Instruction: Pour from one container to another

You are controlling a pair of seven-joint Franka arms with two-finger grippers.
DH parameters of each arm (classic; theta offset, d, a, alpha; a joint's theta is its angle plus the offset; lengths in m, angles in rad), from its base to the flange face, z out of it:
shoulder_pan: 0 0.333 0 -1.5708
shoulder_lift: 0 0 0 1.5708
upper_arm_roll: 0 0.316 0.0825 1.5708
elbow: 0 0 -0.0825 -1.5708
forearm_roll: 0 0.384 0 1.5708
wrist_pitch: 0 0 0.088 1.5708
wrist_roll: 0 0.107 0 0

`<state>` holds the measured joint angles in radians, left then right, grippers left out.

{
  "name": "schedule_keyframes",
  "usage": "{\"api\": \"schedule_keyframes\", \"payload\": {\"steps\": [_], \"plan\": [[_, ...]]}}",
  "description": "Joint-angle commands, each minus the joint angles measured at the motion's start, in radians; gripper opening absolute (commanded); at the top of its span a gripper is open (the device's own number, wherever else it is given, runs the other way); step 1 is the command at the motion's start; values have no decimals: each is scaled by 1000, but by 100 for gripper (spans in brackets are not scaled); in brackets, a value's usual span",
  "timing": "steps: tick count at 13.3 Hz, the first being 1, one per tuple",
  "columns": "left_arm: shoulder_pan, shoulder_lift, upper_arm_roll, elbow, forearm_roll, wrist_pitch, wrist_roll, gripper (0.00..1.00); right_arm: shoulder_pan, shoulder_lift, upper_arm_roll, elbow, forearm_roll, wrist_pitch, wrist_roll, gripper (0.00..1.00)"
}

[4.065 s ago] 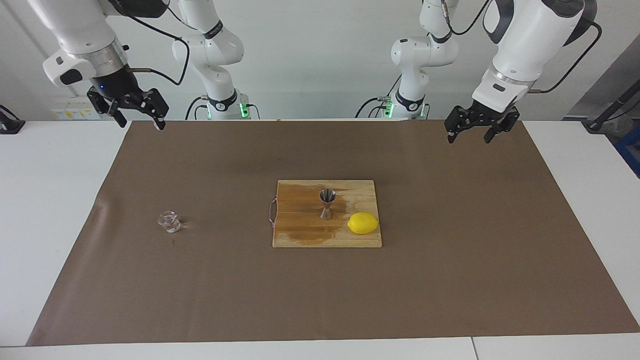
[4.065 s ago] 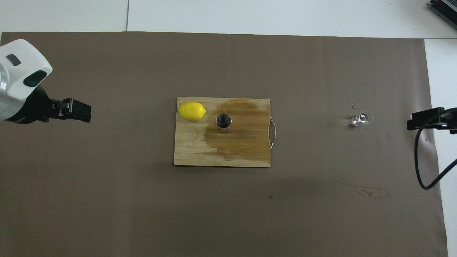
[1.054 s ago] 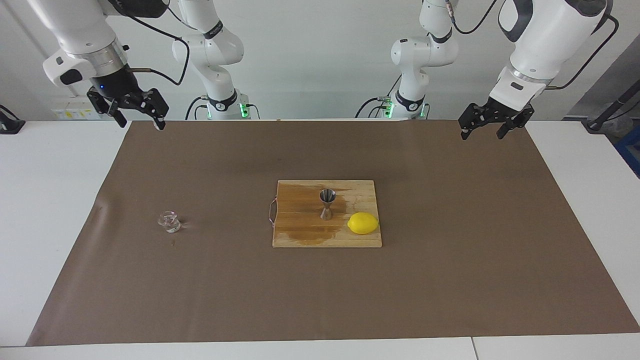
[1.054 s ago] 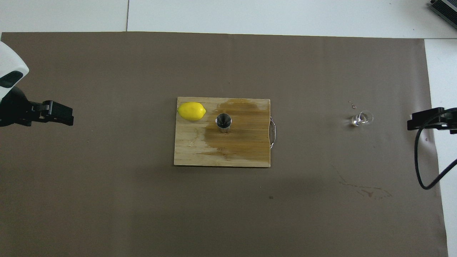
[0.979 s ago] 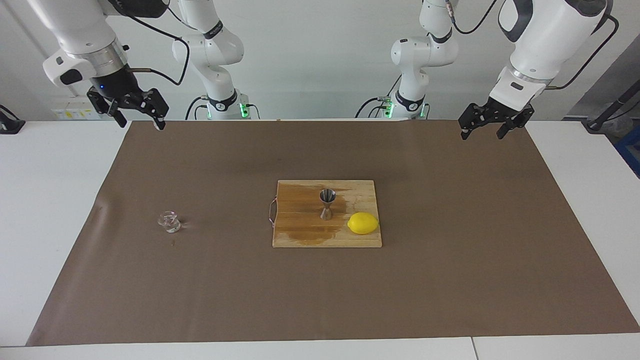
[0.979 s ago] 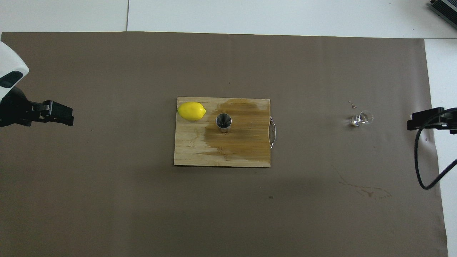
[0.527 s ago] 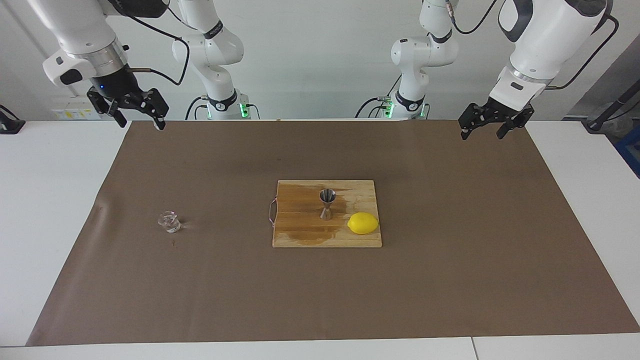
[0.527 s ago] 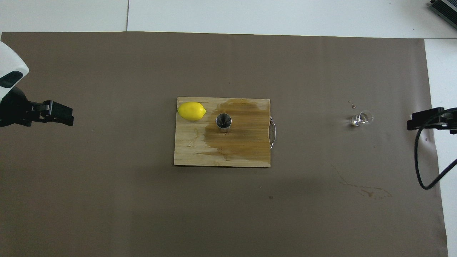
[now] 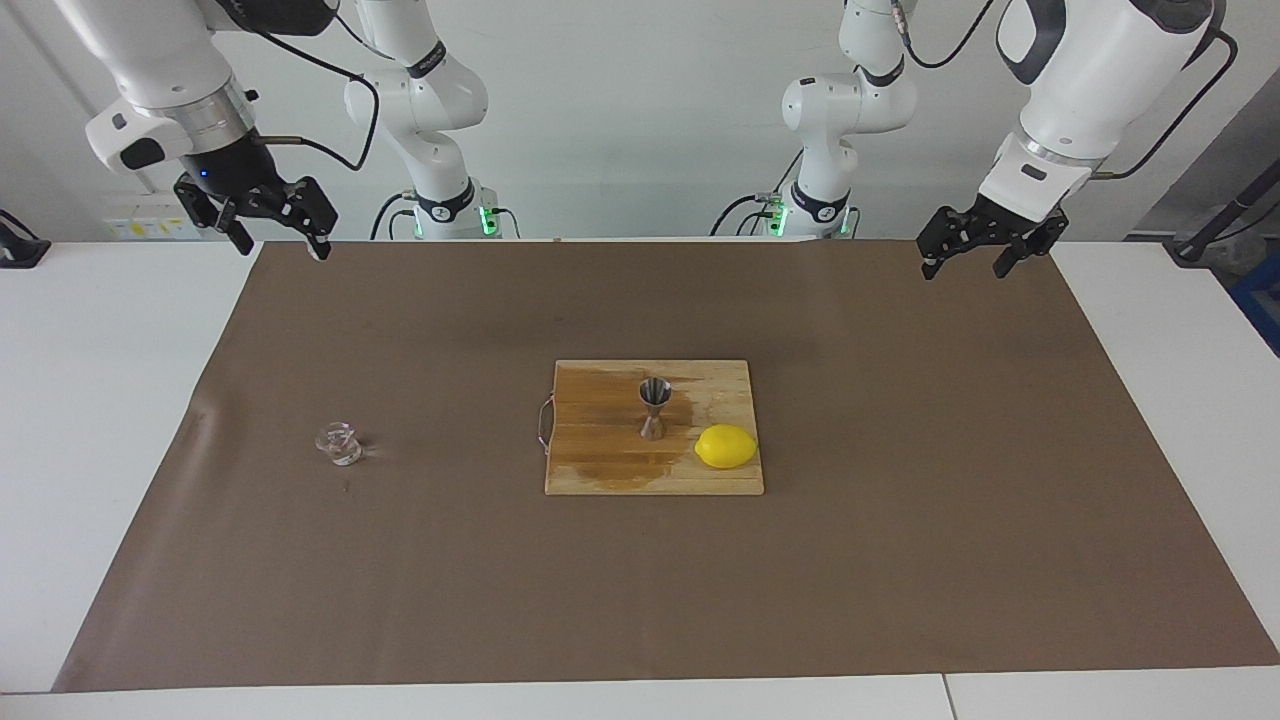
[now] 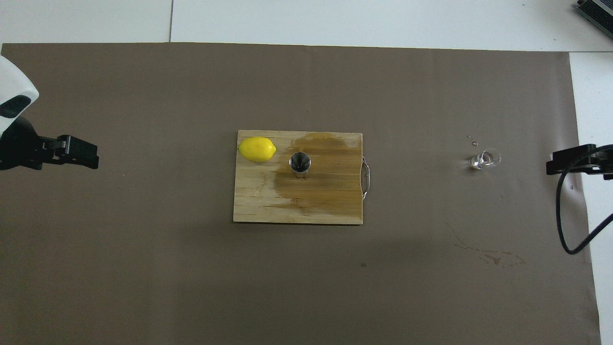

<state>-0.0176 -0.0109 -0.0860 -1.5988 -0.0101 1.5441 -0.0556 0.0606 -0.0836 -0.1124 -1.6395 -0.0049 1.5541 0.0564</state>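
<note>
A clear glass vessel stands upright on the brown paper mat toward the right arm's end of the desk, well apart from the wooden cutting board at the desk's middle. On that wet-stained board a steel jigger stands upright, with a lemon just beside it. The right pincer hangs over the middle part of the mat's right edge, fingers apart and holding nothing. The left pincer hangs over the mat near the middle of the edge at its end, fingers apart too.
</note>
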Motion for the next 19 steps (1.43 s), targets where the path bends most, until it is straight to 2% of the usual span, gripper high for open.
{"api": "schedule_keyframes", "payload": {"steps": [1, 4, 7, 9, 11, 14, 16, 19], "plan": [[-4, -17, 3, -12, 16, -10, -9, 100, 2, -24, 2, -26, 20, 8, 8, 100], [-4, -17, 3, -12, 16, -10, -9, 100, 2, -24, 19, -31, 20, 35, -57, 100], [-4, -17, 3, -12, 16, -10, -9, 100, -46, -30, 5, -141, 46, 218, -419, 100], [-4, -17, 3, -12, 16, -10, -9, 100, -82, 7, 5, -169, 118, 300, -551, 100], [-4, -17, 3, -12, 16, -10, -9, 100, -154, 65, 5, -218, 233, 403, -793, 100], [-4, -17, 3, -12, 16, -10, -9, 100, -241, 216, 5, -214, 406, 474, -1158, 100], [-4, -17, 3, -12, 16, -10, -9, 100, -287, 315, 5, -207, 540, 495, -1405, 100], [-4, -17, 3, -12, 16, -10, -9, 100, -355, 430, 14, -203, 655, 511, -1698, 100]]}}
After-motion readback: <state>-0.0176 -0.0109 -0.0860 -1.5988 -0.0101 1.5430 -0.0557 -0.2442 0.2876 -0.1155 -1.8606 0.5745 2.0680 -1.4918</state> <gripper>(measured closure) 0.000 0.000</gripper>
